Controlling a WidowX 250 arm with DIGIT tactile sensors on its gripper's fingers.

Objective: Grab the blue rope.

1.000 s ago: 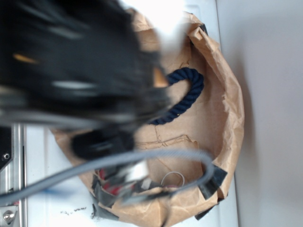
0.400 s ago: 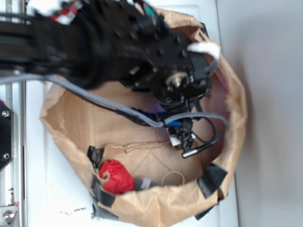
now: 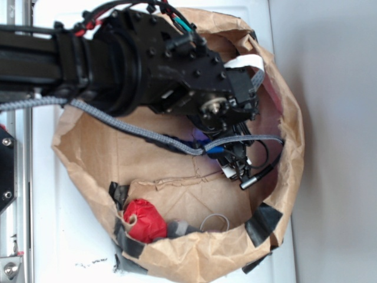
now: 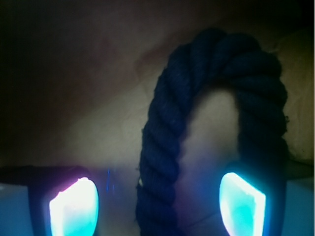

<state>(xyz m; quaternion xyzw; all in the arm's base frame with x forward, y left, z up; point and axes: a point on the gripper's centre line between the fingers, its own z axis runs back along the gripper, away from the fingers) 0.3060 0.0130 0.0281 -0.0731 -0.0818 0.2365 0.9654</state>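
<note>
Exterior view: the black arm (image 3: pixel 118 65) reaches in from the left edge and bends down into a crumpled brown paper bag (image 3: pixel 288 141) lying open on a white surface (image 3: pixel 76 247); a grey braided cable (image 3: pixel 135 132) runs along the arm and loops over the wrist; the gripper (image 3: pixel 232 162) sits low inside the bag, right of centre, and its jaws are hidden by the wrist housing; only a small blue patch of the blue rope (image 3: pixel 215 151) shows beneath the arm; a red crumpled object (image 3: pixel 144 219) and a thin wire ring (image 3: pixel 215 222) lie at the bag's lower edge, beside strips of black tape (image 3: pixel 262 223).

Wrist view: the blue rope (image 4: pixel 162 147) forms an inverted U on the bag floor; two glowing fingertips (image 4: pixel 74 206) stand wide apart at the near edge; the left limb of the rope lies between them, the right limb passes close beside the right fingertip; nothing is clamped.
</note>
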